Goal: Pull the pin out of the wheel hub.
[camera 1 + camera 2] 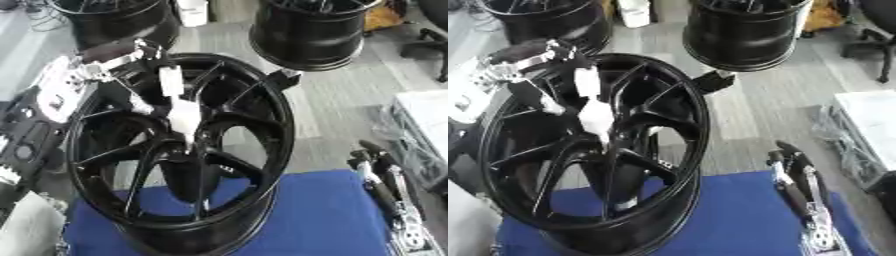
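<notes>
Left eye view shows a large black wheel hub [179, 150] standing tilted on the blue-covered bench [324, 215], near the bench's left edge, its spoked face turned up toward the camera. The left robot hand [179, 112] reaches in from the upper left over the rim, its white-tipped fingers [171, 80] pointing almost sideways toward the centre of the spokes; they seem to close around something pale there, but the pin itself cannot be made out, so whether this robot hand is grasping it cannot be told. The right robot hand [798, 187] rests at the bench's right edge, fingers up and relaxed, grasping nothing, well apart from the hub. Two more black wheels [306, 32] stand on the grey floor [350, 100] beyond the bench.
</notes>
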Motion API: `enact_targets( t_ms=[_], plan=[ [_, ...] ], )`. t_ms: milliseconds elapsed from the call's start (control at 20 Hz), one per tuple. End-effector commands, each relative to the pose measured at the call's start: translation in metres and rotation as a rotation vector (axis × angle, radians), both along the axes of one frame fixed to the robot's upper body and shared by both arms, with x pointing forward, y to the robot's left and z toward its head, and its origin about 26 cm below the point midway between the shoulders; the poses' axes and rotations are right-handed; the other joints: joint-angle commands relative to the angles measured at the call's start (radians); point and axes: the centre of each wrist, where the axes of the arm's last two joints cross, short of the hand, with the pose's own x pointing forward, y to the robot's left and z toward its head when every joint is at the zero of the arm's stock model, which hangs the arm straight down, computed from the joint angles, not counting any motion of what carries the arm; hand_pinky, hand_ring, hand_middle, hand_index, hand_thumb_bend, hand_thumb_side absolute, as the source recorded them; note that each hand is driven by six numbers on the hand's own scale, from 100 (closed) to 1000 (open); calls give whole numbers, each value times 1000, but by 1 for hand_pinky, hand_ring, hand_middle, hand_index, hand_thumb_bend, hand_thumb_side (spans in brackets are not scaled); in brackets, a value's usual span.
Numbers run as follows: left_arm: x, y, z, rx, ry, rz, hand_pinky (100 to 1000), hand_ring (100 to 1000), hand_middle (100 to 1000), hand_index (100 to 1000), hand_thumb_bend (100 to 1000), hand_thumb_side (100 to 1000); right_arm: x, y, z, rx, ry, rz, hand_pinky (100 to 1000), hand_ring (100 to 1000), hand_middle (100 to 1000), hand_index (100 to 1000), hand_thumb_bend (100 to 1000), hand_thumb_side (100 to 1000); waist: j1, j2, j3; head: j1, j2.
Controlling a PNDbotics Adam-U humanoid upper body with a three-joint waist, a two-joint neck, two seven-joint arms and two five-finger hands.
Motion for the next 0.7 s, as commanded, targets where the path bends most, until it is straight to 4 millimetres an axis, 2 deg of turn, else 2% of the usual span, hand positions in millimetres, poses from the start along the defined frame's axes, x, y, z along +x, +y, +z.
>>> enact_targets(
  t_ms=[50, 150, 200, 450, 700],
  plan=[
    [1, 0, -3, -20, 3, 35, 477, 324, 530, 648, 542, 386, 4, 2, 6, 1, -23, 10, 709, 654, 641, 831, 100, 591, -5, -4, -3, 3, -2],
    [1, 1, -6, -50, 11, 56, 455, 294, 490, 606, 497, 358, 4, 2, 7, 2, -24, 11, 709, 654, 641, 831, 100, 592, -5, -3, -3, 1, -2],
    [2, 1, -7, -67, 16, 67, 435, 261, 444, 556, 448, 325, 4, 2, 7, 2, -24, 11, 709, 654, 641, 831, 100, 593, -5, -3, -3, 0, -2],
    [2, 2, -9, -162, 50, 104, 392, 171, 290, 420, 329, 271, 5, 2, 7, 3, -24, 11, 709, 654, 641, 831, 100, 595, -6, 0, -4, 1, -2],
    [1, 1, -6, -206, 111, 91, 389, 154, 254, 396, 323, 276, 4, 2, 7, 4, -25, 9, 709, 654, 641, 831, 100, 595, -7, 0, -2, 1, -2]
  ],
)
